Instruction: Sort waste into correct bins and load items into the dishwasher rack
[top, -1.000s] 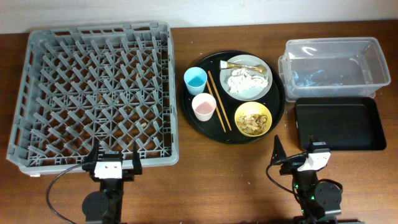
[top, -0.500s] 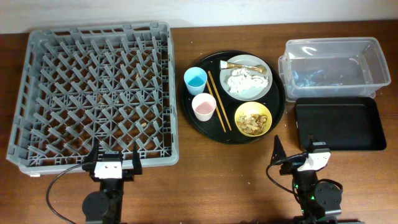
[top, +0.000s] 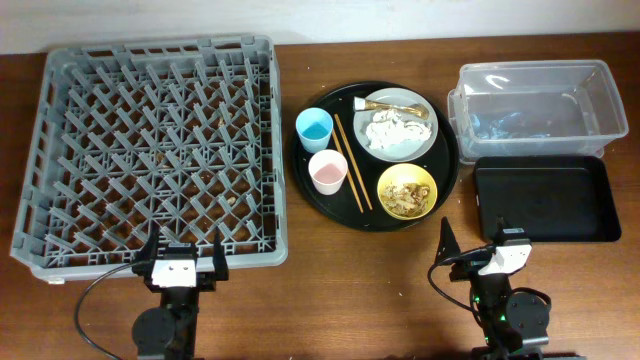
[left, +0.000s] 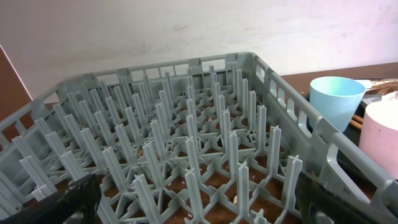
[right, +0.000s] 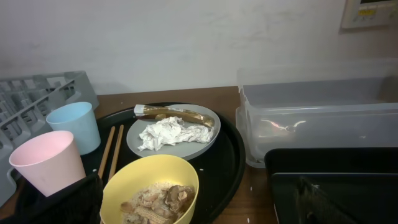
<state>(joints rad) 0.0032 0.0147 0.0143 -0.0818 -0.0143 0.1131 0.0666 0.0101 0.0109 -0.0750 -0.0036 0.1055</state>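
The grey dishwasher rack (top: 150, 150) fills the left of the table and holds nothing; it also shows in the left wrist view (left: 180, 143). A round black tray (top: 440, 175) holds a grey plate (top: 425, 145) with white tissue (top: 392, 130) and a gold wrapper (top: 390, 104), a yellow bowl (top: 407, 190) of food scraps (right: 158, 202), a blue cup (top: 313, 127), a pink cup (top: 327, 171) and two chopsticks (top: 351, 160). The clear tub (top: 540, 95) and black tray bin (top: 545, 198) sit right. My left gripper (top: 181, 258) and right gripper (top: 478, 249) are open, empty, at the front edge.
The round black tray lies between the rack and the bins. Bare brown table runs along the front, where both arms rest. A wall stands behind the table's far edge.
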